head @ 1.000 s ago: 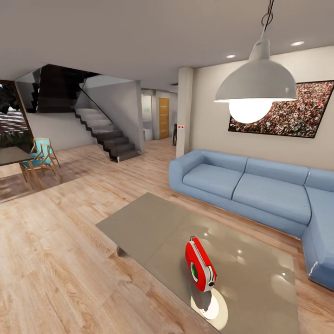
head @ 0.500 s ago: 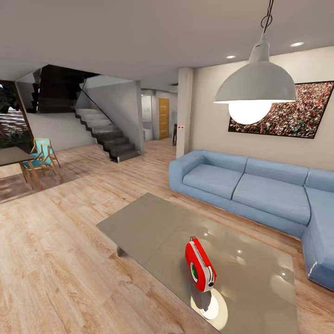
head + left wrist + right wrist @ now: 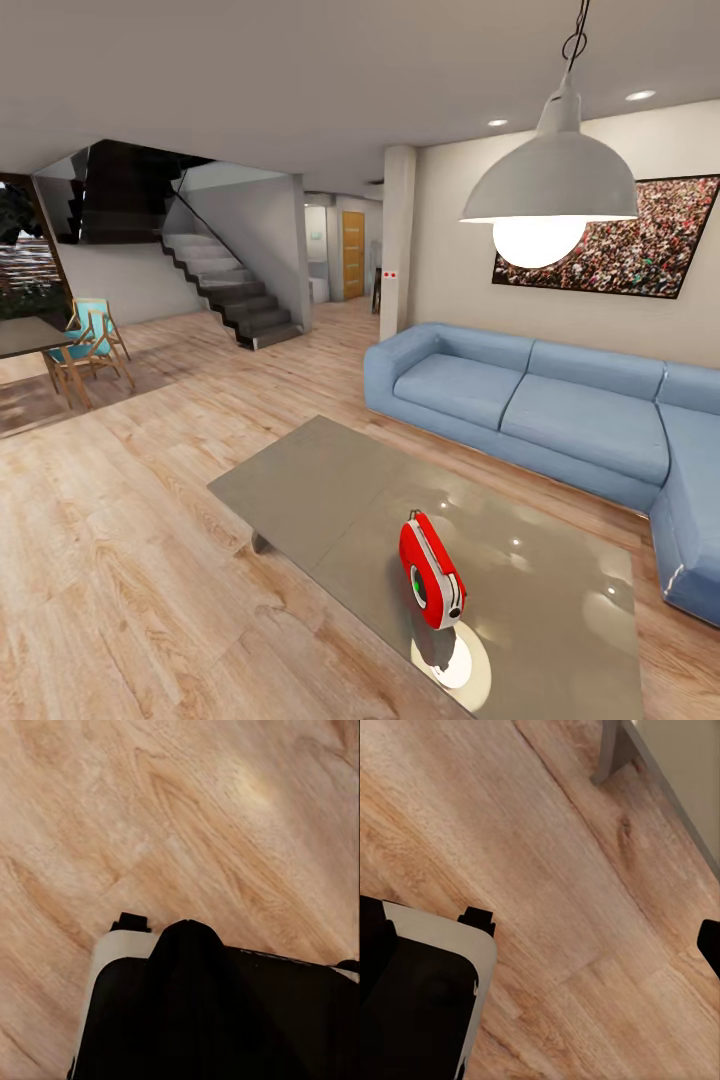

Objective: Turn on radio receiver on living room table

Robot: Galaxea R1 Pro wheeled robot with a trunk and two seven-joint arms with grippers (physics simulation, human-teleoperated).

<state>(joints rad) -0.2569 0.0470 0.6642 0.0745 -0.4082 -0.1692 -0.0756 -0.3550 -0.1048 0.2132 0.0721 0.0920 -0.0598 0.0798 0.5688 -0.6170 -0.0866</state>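
Observation:
The red radio receiver (image 3: 432, 572) stands upright on the low grey glossy table (image 3: 300, 480), near the table's front edge, with its dial face turned to the front left. A long blue sofa (image 3: 540, 410) runs behind the table under the crowd picture (image 3: 620, 250). In the right wrist view a grey table leg (image 3: 613, 754) stands on the plank floor, and a dark finger tip (image 3: 710, 945) juts in at the edge. The left wrist view looks down on wood floor (image 3: 187, 817) over the robot's black and white body (image 3: 195, 1012). The right gripper's fingers are open.
A white dome pendant lamp (image 3: 550, 190) hangs over the table. A dark dining table (image 3: 25, 335) with wooden chairs (image 3: 90, 345) stands far left. Stairs (image 3: 230, 290) and a white pillar (image 3: 397, 240) lie at the back. Open plank floor (image 3: 130, 530) stretches left of the table.

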